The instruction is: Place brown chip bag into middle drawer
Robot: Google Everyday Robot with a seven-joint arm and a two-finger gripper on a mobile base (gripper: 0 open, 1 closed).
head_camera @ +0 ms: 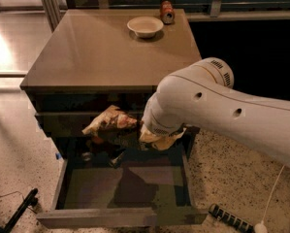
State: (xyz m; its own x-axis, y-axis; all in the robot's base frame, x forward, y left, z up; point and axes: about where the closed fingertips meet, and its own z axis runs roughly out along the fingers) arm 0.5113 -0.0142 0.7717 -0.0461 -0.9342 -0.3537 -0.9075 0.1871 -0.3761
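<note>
The gripper point(136, 128) sits at the end of the big white arm point(217, 110), mostly tucked behind the arm's bulky wrist, just in front of the cabinet's face and above the open drawer. It is clamped on the middle of the brown chip bag point(110, 122), which touches no surface. The arm reaches in from the right edge and covers the cabinet's right front corner. The cabinet point(101, 52) has a broad, flat tan-grey top, and below its front edge runs a dark, shut drawer front point(62, 123). Under that the middle drawer point(135, 188) is pulled well out toward the camera: wide and shallow, with a flat grey floor, thin side walls and a plain front panel. A dark shadow lies across the middle of its floor. The bag hangs in the air over the rear part of this drawer, level with the shut front above. It is crumpled foil, lying roughly sideways and sticking out on both sides of the gripper. Its left end is pale tan-yellow, its middle dark brown with reddish printed patches. Far back on the cabinet top stands a white bowl point(145, 26), and just beside it to the right, at the rear edge, a small red-orange can point(167, 11) — both well apart from the bag
</note>
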